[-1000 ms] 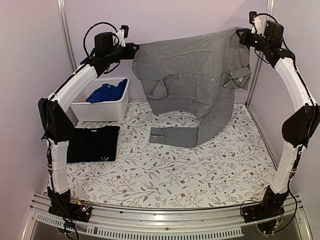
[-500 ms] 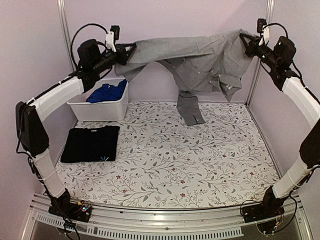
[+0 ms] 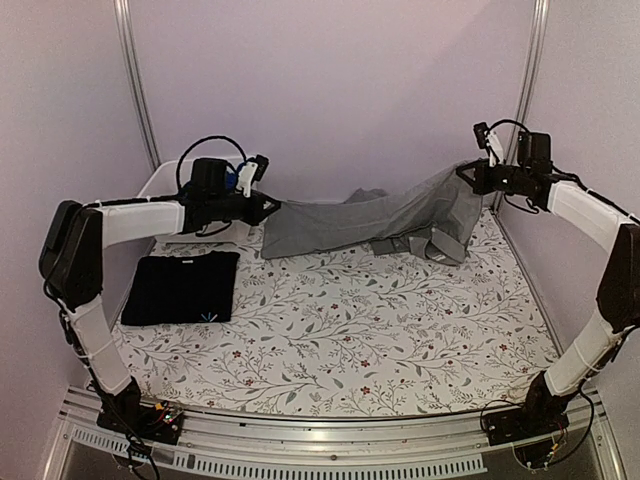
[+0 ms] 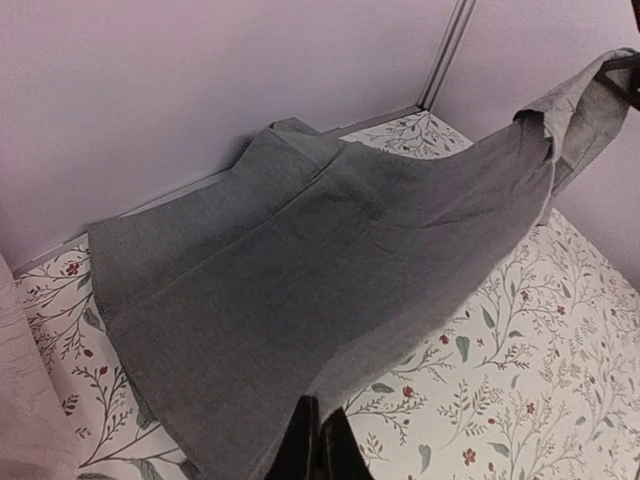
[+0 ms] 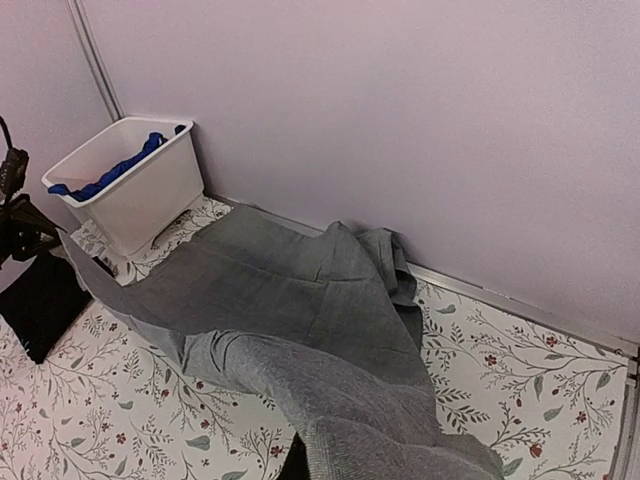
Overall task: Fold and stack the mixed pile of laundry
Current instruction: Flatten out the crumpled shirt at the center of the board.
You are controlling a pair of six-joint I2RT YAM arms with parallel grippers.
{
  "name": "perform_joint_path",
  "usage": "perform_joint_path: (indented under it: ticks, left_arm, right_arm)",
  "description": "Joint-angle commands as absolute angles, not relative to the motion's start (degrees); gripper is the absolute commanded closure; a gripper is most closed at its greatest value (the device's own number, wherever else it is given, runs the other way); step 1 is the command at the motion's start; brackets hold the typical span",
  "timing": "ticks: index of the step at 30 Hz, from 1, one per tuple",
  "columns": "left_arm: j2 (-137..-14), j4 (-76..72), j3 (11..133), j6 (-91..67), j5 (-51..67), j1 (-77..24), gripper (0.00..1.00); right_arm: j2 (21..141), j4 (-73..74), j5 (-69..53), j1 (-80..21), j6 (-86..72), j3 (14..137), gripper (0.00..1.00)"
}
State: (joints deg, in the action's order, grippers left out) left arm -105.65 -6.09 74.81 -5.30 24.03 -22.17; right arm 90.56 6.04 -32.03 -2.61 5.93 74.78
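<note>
The left hand (image 3: 270, 205) is pinched shut on 1 edge of the grey shirt (image 3: 370, 220), its 2 fingers (image 4: 318, 448) pressed together over a thin strip of cloth. The right hand (image 3: 466, 172) is clamped on the opposite end, which it holds high above the counter (image 3: 380, 330).

The likely trouble is a crooked lay-down. The shirt sags between the 2 hands, its middle already bunched on the counter and its far edge against the back wall (image 3: 330, 90). A sleeve or collar part is crumpled under the right end. Lowering it like this would probably trap those wrinkles. The left grip holds very little cloth, so a hard pull to flatten the shirt could tug the edge free. The left hand also works just beside the bin (image 5: 150, 195), so that end could snag its rim.

From the left hand the shirt runs away from the bin, out to the right hand. A blue garment (image 5: 110, 172) lies inside the bin. A folded black T-shirt (image 3: 185, 288) lies flat just in front of the bin.
</note>
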Motion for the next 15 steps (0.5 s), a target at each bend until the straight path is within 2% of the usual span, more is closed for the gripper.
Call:
perform_joint_path:
  ticks: [1,5,10,13,15]
  left_arm:
    - [-99.7,-2.3,76.3,-2.7,26.8,-22.0,1.00]
    - [-94.8,-1.7,73.5,-1.7,26.1,-22.5,1.00]
    - [-91.9,0.8,70.0,-0.2,28.4,-23.0,1.00]
    - [-89.0,4.6,66.9,1.8,28.0,-24.3,1.00]
    - [-85.7,5.6,63.7,2.0,29.0,-24.6,1.00]
  right_arm:
    - [91.0,13.4,-31.1,-2.3,9.0,86.4,1.00]
    - [90.3,16.3,-27.4,-1.8,10.0,94.9,0.98]
    - [90.4,19.8,-34.6,-1.8,11.2,95.9,0.97]
    - [90.6,28.3,-41.0,-1.9,10.8,93.6,0.97]
    - [86.7,30.9,-43.5,-2.6,8.4,86.1,0.96]
